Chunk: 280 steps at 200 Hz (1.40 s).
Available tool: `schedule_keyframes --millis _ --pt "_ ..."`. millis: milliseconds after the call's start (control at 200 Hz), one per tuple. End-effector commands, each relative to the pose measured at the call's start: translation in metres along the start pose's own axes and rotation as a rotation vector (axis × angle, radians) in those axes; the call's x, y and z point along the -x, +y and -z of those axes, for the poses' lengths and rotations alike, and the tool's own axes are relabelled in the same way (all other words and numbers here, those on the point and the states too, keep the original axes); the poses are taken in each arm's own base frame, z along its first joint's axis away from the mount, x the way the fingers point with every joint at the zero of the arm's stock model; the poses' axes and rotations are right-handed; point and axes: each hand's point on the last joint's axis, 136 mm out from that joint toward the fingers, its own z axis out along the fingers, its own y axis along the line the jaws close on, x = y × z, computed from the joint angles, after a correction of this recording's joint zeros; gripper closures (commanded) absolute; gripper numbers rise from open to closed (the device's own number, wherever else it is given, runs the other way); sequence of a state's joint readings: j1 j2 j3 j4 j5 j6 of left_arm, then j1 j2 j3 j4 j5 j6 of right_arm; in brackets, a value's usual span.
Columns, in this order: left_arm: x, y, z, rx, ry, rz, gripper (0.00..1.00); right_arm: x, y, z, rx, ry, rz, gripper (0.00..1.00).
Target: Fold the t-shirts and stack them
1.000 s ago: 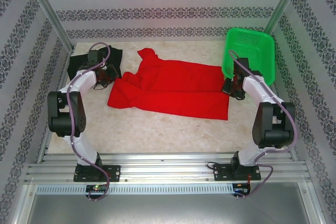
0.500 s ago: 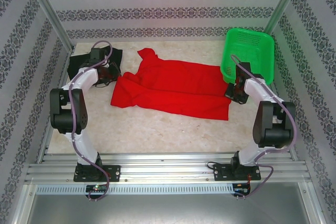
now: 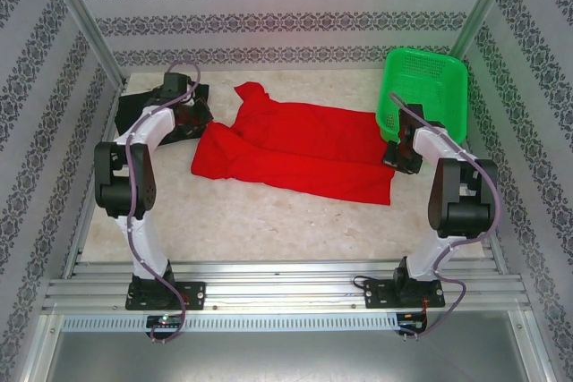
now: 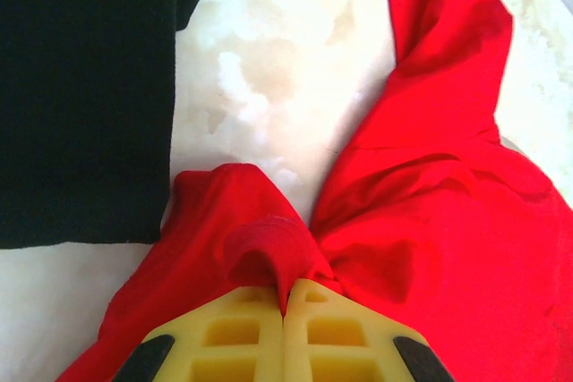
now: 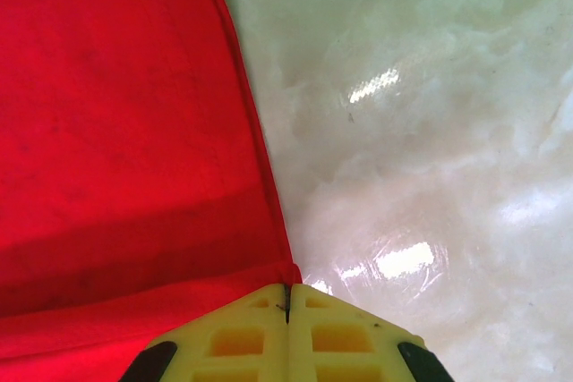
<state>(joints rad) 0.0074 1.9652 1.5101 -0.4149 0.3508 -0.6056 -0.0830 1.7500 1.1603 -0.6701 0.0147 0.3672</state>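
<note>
Bright red cloth t-shirt [image 3: 295,154]: handling soft, light, limp; being pinched at bunched edge by left jaws, at hem corner by right jaws.

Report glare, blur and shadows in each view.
Right wrist: bright glare patches on the glossy table beside the red shirt. Left wrist: black shirt reads as nearly featureless dark; table washed out. Top external: even light, sharp, faint shadows.

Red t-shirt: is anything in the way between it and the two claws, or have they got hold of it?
Nothing visible stands in the way. The left claw is shut on bunched cloth at the left end of the red t-shirt, the right claw on its right edge. The black t-shirt lies off to the side, not in between.
</note>
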Motion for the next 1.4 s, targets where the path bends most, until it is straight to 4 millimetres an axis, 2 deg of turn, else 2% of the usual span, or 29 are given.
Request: schedule_keyframes --millis 0,165,225,245,315,335,405,455,490,525,605,659,774,854,979,1074,1234,1394 --pt "0.000 0.000 -0.008 0.019 0.023 -0.028 1.00 0.013 -0.005 0.001 -0.042 -0.023 0.013 1.00" --pt "-0.001 -0.002 -0.021 0.021 0.054 -0.044 1.00 0.013 -0.007 -0.002 -0.057 -0.019 0.017 0.98" --pt "-0.001 -0.003 -0.025 0.017 0.058 -0.048 0.98 0.014 -0.008 -0.003 -0.062 -0.016 0.016 0.87" --pt "-0.001 -0.004 -0.025 0.013 0.055 -0.050 0.94 0.014 -0.007 -0.003 -0.060 -0.017 0.016 0.85" --pt "0.004 -0.008 -0.023 -0.003 0.036 -0.050 0.57 0.016 -0.004 0.001 -0.042 -0.028 0.017 0.74" --pt "0.007 -0.012 -0.020 -0.015 0.026 -0.051 0.49 0.016 -0.003 0.004 -0.039 -0.033 0.016 0.71" --pt "0.016 -0.027 -0.007 -0.061 -0.009 -0.052 0.34 0.016 -0.002 0.015 -0.023 -0.059 0.009 0.63" --pt "0.023 -0.037 0.006 -0.086 -0.034 -0.050 0.28 0.014 -0.003 0.025 -0.015 -0.079 0.003 0.57" --pt "0.026 -0.043 0.016 -0.098 -0.050 -0.052 0.19 0.011 -0.004 0.033 -0.007 -0.091 -0.003 0.56" --pt "0.028 -0.048 0.027 -0.110 -0.062 -0.053 0.16 0.006 -0.004 0.042 0.009 -0.104 -0.009 0.54" --pt "0.022 -0.052 0.052 -0.119 -0.074 -0.047 0.12 -0.011 -0.005 0.058 0.044 -0.113 -0.024 0.49" --pt "0.012 -0.047 0.067 -0.106 -0.070 -0.038 0.10 -0.024 -0.008 0.066 0.067 -0.116 -0.046 0.46" --pt "-0.019 -0.021 0.092 -0.044 -0.047 -0.006 0.08 -0.057 -0.005 0.072 0.153 -0.091 -0.090 0.39" --pt "-0.049 0.006 0.099 0.016 0.002 0.026 0.08 -0.080 -0.001 0.067 0.209 -0.049 -0.117 0.36" --pt "-0.092 0.040 0.093 0.060 0.065 0.067 0.09 -0.107 -0.001 0.051 0.243 0.018 -0.152 0.35" --pt "-0.107 0.060 0.081 0.079 0.082 0.095 0.12 -0.117 -0.001 0.042 0.252 0.048 -0.164 0.35" --pt "-0.118 0.080 0.063 0.068 0.091 0.163 0.19 -0.122 -0.002 0.034 0.241 0.074 -0.164 0.36" --pt "-0.115 0.089 0.052 0.083 0.070 0.187 0.21 -0.128 -0.006 0.026 0.227 0.088 -0.163 0.37"
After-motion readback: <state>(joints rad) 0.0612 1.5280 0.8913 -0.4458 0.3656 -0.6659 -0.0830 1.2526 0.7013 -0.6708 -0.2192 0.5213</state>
